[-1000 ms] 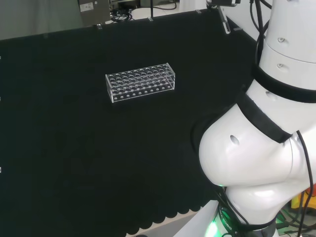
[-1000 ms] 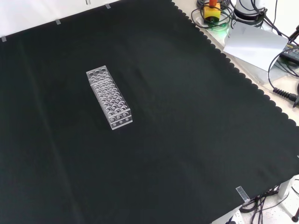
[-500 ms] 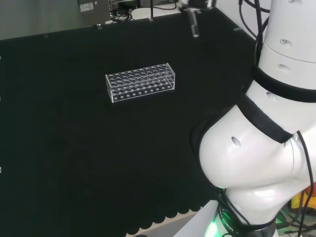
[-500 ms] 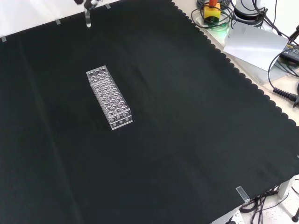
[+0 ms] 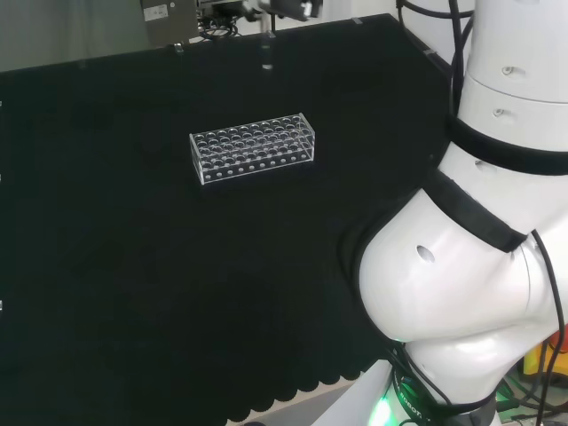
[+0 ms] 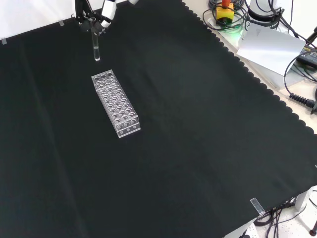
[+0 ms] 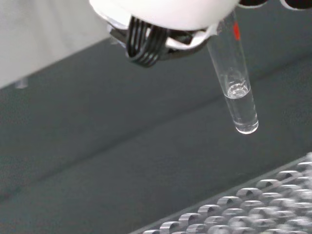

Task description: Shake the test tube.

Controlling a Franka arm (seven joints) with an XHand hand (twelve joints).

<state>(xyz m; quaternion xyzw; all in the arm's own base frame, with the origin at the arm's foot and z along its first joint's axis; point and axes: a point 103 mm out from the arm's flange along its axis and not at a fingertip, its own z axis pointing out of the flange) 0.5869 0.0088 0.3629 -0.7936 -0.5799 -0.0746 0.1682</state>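
**Tube carried toward the rack**

Half a second ago, in the front view, we saw only the tip of the test tube (image 6: 95,47) at the top edge; now our hand (image 6: 94,17) has come down into view, fingers curled round the tube's upper end, and the tube hangs upright in the air just beyond the far end of the clear rack (image 6: 115,102).

The wrist view shows a little clear liquid in the tube's rounded bottom (image 7: 240,105). We cannot see anything in the rack's holes.

The black cloth (image 6: 198,148) lies bare on all sides of the rack, with its scalloped edge well off to the right in the front view.
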